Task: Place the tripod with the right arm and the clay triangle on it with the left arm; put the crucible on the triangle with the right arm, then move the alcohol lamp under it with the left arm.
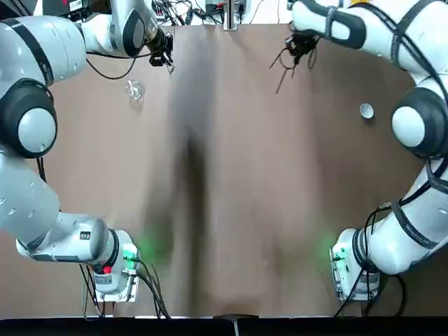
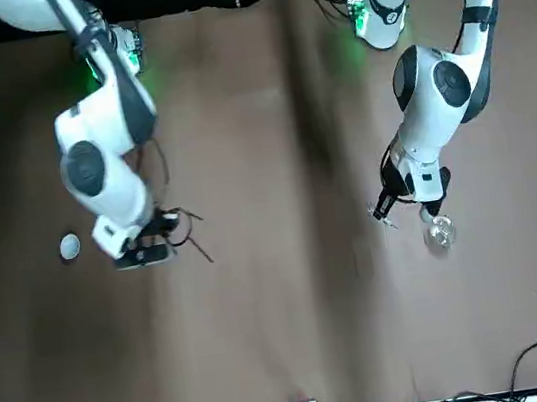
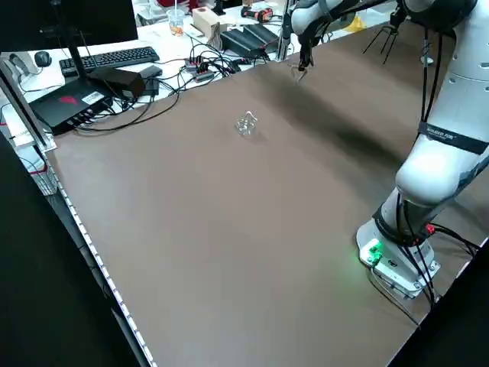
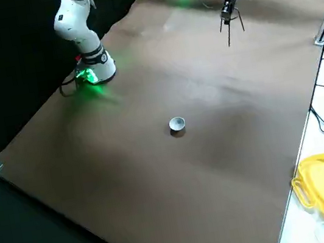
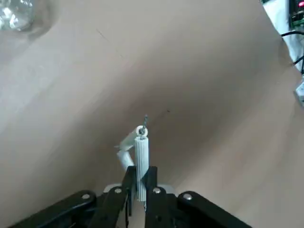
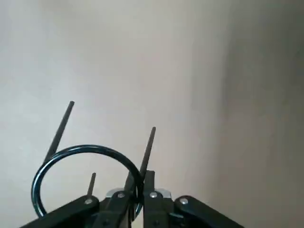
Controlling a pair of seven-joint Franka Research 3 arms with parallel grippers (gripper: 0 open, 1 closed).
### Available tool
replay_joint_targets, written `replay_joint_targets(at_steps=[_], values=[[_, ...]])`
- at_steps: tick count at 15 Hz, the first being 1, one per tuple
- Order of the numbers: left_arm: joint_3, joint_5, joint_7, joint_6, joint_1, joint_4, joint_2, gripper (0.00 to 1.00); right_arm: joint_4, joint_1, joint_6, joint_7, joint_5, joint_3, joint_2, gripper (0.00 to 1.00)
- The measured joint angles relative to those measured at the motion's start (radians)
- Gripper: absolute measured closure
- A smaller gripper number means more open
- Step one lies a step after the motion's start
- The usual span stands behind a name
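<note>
Pinching the tripod (image 6: 85, 166) by its ring, right gripper (image 1: 299, 47) hangs at the top view's upper right; left gripper (image 5: 137, 183) clamps the clay triangle (image 5: 137, 142). Tripod-placing step; next, stand it level on the worktop (image 1: 245, 175).
</note>
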Motion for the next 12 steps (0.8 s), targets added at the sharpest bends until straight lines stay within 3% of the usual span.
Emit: replay_joint_targets(at_steps=[5, 12], values=[[-0.01, -0.053, -0.012, 0.0, -0.003, 0.026, 0.004, 0.87, 0.078, 0.129, 0.003, 0.218, 0.007, 0.0, 0.109, 0.92], [-0.026, -0.066, -0.024, -0.001, -0.009, 0.052, 0.022, 0.87, 0.218, 0.226, 0.018, 0.358, 0.103, 0.0, 0.237, 0.92]])
